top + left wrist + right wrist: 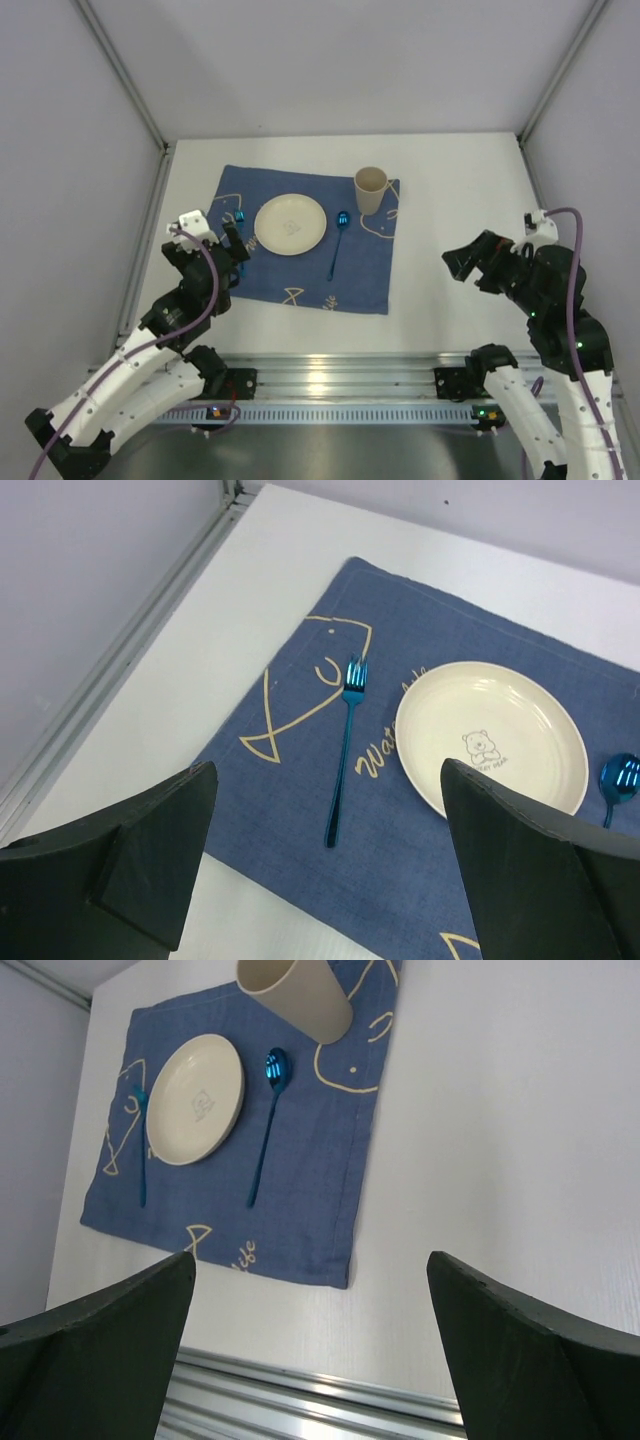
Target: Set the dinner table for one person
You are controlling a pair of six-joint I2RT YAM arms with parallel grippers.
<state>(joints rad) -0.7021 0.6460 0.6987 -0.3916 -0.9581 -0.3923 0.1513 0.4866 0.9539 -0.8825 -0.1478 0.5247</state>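
- White and flat, the large plain table (460, 200) spans the whole work area between the grey side walls. Its ribbed aluminium rail (340, 385) runs along the 6 o'clock edge, where both arms are bolted.
- A dark blue rectangular cloth mat (355, 275) with pale fish drawings lies flat on the table, left of its middle.
- A round cream plate (290, 224) with a small bear print sits on the mat, toward its left half.
- A shiny blue metal fork (342, 765) lies on the mat at 9 o'clock of the plate, just beside it, with its tines toward 12 o'clock.
- A shiny blue metal spoon (338, 240) lies on the mat at 3 o'clock of the plate, near it but apart, with its bowl toward 12 o'clock.
- A cream cup (371, 190) stands upright at the mat's far right corner, at about 2 o'clock of the plate.
- The left hand (236, 250) hovers over the mat's left edge by the fork. Its jaws are spread wide and it is released, grasping nothing.
- The right hand (468, 272) hangs over bare table at 3 o'clock of the mat, well apart from it. Its jaws are likewise spread wide and empty.
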